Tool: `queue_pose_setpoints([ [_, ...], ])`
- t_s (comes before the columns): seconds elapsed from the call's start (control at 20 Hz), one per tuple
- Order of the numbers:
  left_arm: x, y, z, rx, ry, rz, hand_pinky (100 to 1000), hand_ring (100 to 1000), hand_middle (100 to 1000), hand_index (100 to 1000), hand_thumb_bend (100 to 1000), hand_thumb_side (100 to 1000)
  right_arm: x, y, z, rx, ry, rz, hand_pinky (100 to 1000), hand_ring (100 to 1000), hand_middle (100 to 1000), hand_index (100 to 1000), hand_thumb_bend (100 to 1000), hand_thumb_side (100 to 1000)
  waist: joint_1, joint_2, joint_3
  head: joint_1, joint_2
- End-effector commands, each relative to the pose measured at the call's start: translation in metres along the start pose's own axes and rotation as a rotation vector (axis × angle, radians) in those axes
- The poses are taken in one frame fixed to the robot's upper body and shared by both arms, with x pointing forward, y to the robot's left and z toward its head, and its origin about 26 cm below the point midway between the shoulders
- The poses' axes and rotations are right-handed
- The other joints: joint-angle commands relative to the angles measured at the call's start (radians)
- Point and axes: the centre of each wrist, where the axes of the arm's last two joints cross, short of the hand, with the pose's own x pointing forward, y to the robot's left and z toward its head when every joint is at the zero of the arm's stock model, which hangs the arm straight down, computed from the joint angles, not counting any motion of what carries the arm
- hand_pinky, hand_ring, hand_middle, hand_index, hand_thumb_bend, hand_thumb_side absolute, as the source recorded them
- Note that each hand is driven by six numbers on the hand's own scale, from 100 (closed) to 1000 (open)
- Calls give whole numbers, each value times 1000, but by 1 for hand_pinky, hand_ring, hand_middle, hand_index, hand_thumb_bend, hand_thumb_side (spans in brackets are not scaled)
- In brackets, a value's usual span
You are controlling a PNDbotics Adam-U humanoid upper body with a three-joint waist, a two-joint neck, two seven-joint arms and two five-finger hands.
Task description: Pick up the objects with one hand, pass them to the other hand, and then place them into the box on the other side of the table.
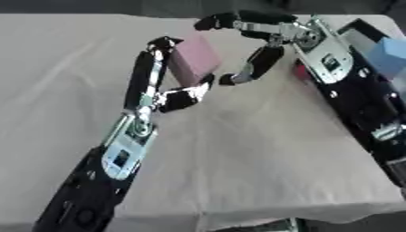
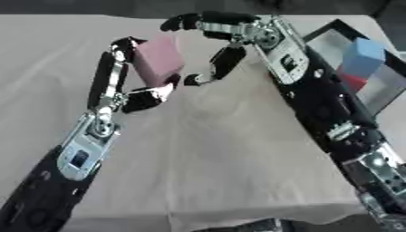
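Observation:
A pink block [image 1: 194,59] is held above the table's far middle, pinched between the fingers and thumb of my left hand [image 1: 145,77]. My right hand [image 1: 305,38] comes in from the right and stands open in a wide C just right of the block. Its fingers [image 1: 230,20] arch over the block's top and its thumb [image 1: 258,63] reaches toward the lower right corner. I cannot tell whether they touch the block. The box [image 2: 333,27], dark-rimmed, lies at the table's right edge under my right forearm.
A blue block [image 2: 363,56] and something red [image 2: 353,81] lie in the box. A beige cloth [image 1: 238,154] covers the table, whose front edge runs along the bottom of the view.

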Motion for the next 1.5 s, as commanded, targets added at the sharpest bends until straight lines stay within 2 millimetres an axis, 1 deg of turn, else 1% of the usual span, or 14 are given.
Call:
queue_pose_setpoints([
  [0.05,5,3,-4,3,-30,0,583,431,338,364,100,142,0,-14,7,-9,1,37,1000,1000,1000,1000,440,257,1,-15,-2,-1,3],
  [0.25,6,2,-6,-21,-39,-18,584,433,339,364,100,126,4,-14,4,7,-30,38,1000,1000,1000,1000,440,247,1,-15,-1,-1,4],
  [0.3,6,2,-6,-26,-41,-21,584,433,339,364,100,123,4,-15,3,8,-35,37,1000,1000,1000,1000,427,256,2,-15,-1,-2,4],
  [0.45,7,0,-6,-44,-46,-32,584,434,339,364,100,111,6,-16,1,0,-44,32,1000,1000,1000,1000,440,236,2,-14,0,-3,3],
  [0.75,7,-2,-5,-74,-47,-40,583,433,339,364,100,106,8,-18,-2,-8,-54,28,1000,1000,1000,1000,415,230,0,-12,3,-3,6],
  [1.05,9,-3,-6,-83,-56,-39,584,434,339,365,100,102,9,-16,-5,0,-60,24,1000,1000,1000,1000,390,225,1,-13,4,-6,2],
  [1.5,13,-1,-9,-68,-70,-37,583,433,338,364,100,100,7,-11,-8,31,-56,27,1000,1000,1000,1000,391,226,1,-13,6,-4,1],
])
